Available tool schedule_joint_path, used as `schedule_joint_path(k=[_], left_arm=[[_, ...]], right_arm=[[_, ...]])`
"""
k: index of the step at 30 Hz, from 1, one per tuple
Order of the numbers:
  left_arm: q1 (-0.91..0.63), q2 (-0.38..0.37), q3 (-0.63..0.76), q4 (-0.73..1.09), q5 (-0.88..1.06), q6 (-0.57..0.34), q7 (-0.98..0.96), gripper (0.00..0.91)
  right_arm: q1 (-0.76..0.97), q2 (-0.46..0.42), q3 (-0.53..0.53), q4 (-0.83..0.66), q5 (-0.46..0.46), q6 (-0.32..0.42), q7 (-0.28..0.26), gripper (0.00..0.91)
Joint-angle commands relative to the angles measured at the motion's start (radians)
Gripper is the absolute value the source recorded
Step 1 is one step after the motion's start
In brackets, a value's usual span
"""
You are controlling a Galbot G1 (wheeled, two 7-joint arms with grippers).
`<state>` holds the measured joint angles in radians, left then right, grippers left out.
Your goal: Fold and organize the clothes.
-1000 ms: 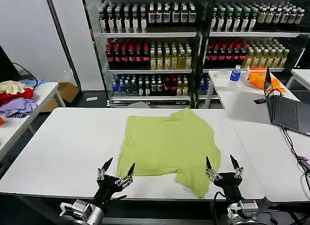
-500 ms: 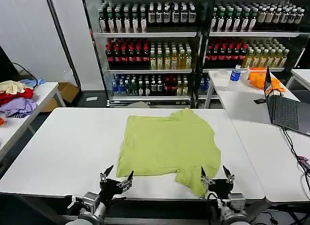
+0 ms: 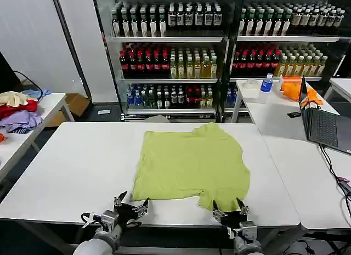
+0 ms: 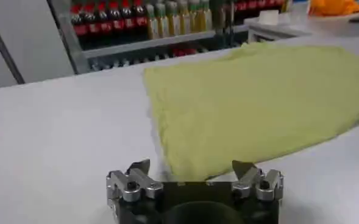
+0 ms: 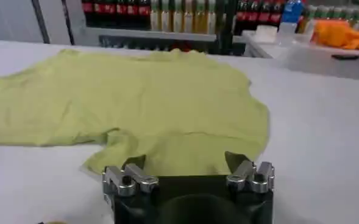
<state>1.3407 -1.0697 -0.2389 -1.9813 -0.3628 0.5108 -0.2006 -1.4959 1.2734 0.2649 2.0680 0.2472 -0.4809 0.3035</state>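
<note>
The left claw (image 3: 130, 204) sits low at the near edge of the white rectangular bench (image 3: 71, 162), its two metal fingers spread apart and grasping nothing. Just ahead of it, and slightly toward the robot's right, lies the near left corner of the lime yellow-green soft cotton T-shirt (image 3: 189, 164); in the left wrist view the released left claw (image 4: 194, 173) has that hem edge of the T-shirt (image 4: 258, 103) just beyond its fingertips, apart from them as far as can be told.

The right claw (image 3: 230, 210) is also at the near edge of the bench, fingers parted and holding nothing. The T-shirt's near right flap, a lobe hanging lower than the rest of the near edge, lies directly in front of it. In the right wrist view the open right claw (image 5: 187, 167) faces the T-shirt (image 5: 149, 97), whose near edge reaches close to the fingertips; whether cloth touches them cannot be told.

The T-shirt is spread mostly flat on the bench between and beyond the two claws, plain side up, with its neckline at the right side and light wrinkles across it.

Far beyond the claws stand shelves of bottled drinks (image 3: 170, 57). Off to the right claw's side a second white bench carries an open dark laptop (image 3: 323, 123).
</note>
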Motion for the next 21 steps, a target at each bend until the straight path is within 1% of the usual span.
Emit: schedule_joint_path(k=[1,2,4,8,14,21], left_arm=[[-0.033,0.004,0.007,0.034,-0.001,0.024,-0.002,0.050],[-0.033,0.004,0.007,0.034,-0.003,0.024,-0.003,0.020],[-0.031,0.007,0.007,0.032,-0.009,0.022,-0.006,0.020],[-0.022,0.013,0.007,0.021,-0.012,0.016,-0.006,0.020],[-0.005,0.024,0.008,-0.001,-0.002,0.009,0.001,0.020],[0.024,0.037,0.000,-0.020,-0.007,-0.006,0.013,0.020]], right_arm=[[-0.011,0.002,-0.023,-0.012,0.005,-0.016,0.008,0.584],[-0.013,0.002,-0.023,-0.011,0.006,-0.016,0.009,0.272],[-0.024,0.003,-0.024,-0.013,0.005,-0.013,0.015,0.030],[-0.039,0.008,-0.025,-0.004,0.005,-0.008,0.020,0.000],[-0.068,0.008,-0.017,0.014,0.005,-0.004,0.019,0.000],[-0.099,0.016,-0.002,0.048,0.000,0.018,0.010,0.000]])
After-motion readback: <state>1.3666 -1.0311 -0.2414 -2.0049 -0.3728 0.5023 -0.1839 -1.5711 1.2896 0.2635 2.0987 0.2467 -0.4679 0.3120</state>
